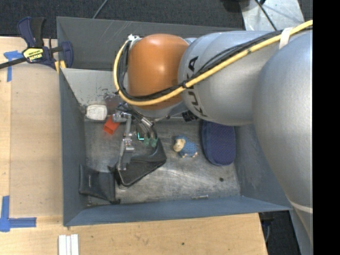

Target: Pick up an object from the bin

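Observation:
My gripper (140,152) hangs below the orange wrist cover in the left middle of the bin, open. Its silver finger (127,145) reaches down to the left end of a flat black wedge-shaped piece (141,170). The other, darker finger (154,143) stands over that piece's upper right corner. The piece lies on the bin floor and nothing is lifted. A small red block (110,126) lies just left of the gripper, and a white rounded object (96,112) sits beyond it near the back left wall.
A second black object (97,184) lies in the front left corner. A small tan and blue figure (184,147) and a dark blue oval pad (218,144) lie to the right, partly under the arm, which covers the bin's right side.

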Controlling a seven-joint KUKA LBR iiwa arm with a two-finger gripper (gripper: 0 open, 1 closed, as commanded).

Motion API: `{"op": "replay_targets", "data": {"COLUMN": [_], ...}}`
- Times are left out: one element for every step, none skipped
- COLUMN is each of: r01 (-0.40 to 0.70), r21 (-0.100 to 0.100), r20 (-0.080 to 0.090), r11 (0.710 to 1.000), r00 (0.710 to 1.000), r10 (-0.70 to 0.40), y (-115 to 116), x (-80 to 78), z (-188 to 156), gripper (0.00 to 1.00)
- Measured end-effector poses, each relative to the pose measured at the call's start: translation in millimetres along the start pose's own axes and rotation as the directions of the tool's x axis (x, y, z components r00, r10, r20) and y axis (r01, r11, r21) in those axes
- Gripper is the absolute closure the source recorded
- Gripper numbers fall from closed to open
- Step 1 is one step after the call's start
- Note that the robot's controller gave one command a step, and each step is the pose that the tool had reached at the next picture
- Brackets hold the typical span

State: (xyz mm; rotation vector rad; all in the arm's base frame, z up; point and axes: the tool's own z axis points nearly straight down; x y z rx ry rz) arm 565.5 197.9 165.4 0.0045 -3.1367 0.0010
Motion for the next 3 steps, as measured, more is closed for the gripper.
{"op": "replay_targets", "data": {"r01": [0.036, 0.037, 0.030], "r21": [0.002, -0.002, -0.002], "r20": [-0.001, 0.010, 0.009], "r11": [0.999, 0.999, 1.000], "r00": [0.999, 0.999, 1.000], "r10": [-0.036, -0.037, -0.030], "y": [-57.8, -54.4, -39.5], "x": [65.1, 61.0, 60.0], "z": [61.6, 57.7, -36.1], "gripper": [0.00, 1.00, 1.00]}}
